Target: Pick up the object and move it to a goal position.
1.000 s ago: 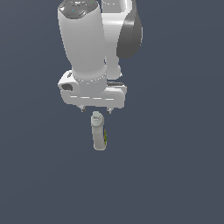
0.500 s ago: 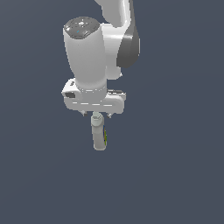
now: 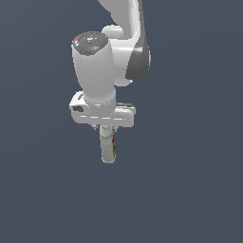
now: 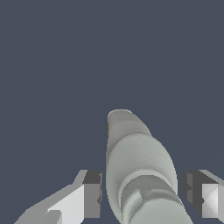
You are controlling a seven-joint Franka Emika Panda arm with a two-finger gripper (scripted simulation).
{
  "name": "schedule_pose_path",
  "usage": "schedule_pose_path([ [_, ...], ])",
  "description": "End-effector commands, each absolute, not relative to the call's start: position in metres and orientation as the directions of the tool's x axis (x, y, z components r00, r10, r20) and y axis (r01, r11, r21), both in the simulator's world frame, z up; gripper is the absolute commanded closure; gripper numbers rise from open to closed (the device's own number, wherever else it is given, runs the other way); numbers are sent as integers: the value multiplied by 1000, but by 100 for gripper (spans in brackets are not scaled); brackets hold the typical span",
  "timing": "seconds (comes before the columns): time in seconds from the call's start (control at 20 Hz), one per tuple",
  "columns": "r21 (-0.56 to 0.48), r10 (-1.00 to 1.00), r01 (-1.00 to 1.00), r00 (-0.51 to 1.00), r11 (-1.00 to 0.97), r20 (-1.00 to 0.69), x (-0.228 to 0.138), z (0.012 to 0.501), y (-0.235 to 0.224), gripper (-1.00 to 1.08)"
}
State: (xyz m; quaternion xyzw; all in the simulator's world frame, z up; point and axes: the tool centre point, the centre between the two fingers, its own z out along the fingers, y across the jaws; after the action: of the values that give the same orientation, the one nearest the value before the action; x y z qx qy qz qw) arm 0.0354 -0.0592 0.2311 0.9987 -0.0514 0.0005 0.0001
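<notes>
Currently: cleaner bottle (image 4: 140, 175) upright between gripper (image 4: 146, 194) fingers — jaws wide, gripping nothing. Risk — off-centre closing tips the tall bottle.

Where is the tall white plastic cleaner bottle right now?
In the exterior view, the tall white plastic cleaner bottle stands upright near the centre, directly beneath the white robot hand. In the wrist view its neck sits between the two open fingers, touching neither.

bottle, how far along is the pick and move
Done: the gripper is down around the bottle, one finger on each side of its neck. In hand: the grasp; in the wrist view gaps show on both sides, so the fingers have not closed. Left: closing, lifting, carrying to the goal, which neither view shows.
</notes>
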Motion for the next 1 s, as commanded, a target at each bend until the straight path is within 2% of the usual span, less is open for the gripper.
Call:
schedule_pose_path([
  [0.0, 0, -102, -102, 995, -995, 0, 35, 230, -59, 108],
  [0.55, 1, -111, -111, 994, -994, 8, 36, 236, -59, 108],
  [0.95, 8, -177, -178, 983, -984, 54, 43, 275, -54, 108],
])
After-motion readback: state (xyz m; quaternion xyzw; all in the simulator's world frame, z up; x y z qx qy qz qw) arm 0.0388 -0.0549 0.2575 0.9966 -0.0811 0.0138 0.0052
